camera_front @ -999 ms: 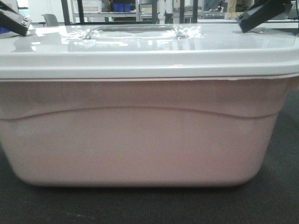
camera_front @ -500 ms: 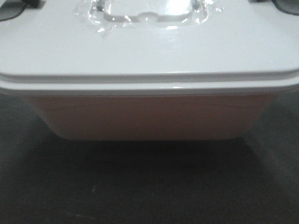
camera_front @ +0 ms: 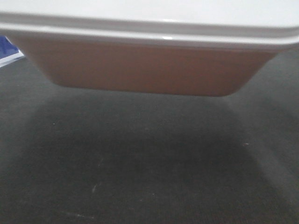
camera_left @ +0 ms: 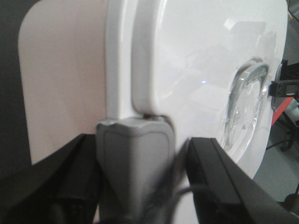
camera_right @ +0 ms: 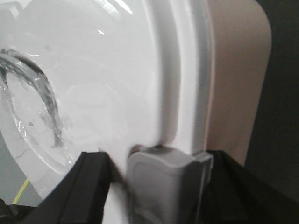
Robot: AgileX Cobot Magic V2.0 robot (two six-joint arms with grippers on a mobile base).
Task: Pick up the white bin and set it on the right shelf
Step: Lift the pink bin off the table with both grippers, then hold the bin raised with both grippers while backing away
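Dark tabletop (camera_front: 149, 177) beneath white bin (camera_front: 145, 70); L jaws, R jaws grip its ends

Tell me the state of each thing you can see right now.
white bin: raised off the tabletop.
lid: on, closed.
left gripper: shut on the bin's grey latch.
right gripper: shut on the opposite latch.
tabletop: dark, bin's shadow on it.

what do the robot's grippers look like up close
Both look alike. The left gripper has two matte black, wedge-shaped fingers with flat inner faces, and what looks like a thin dark cable loops near their base. The right gripper has the same plain black fingers. No markings show.
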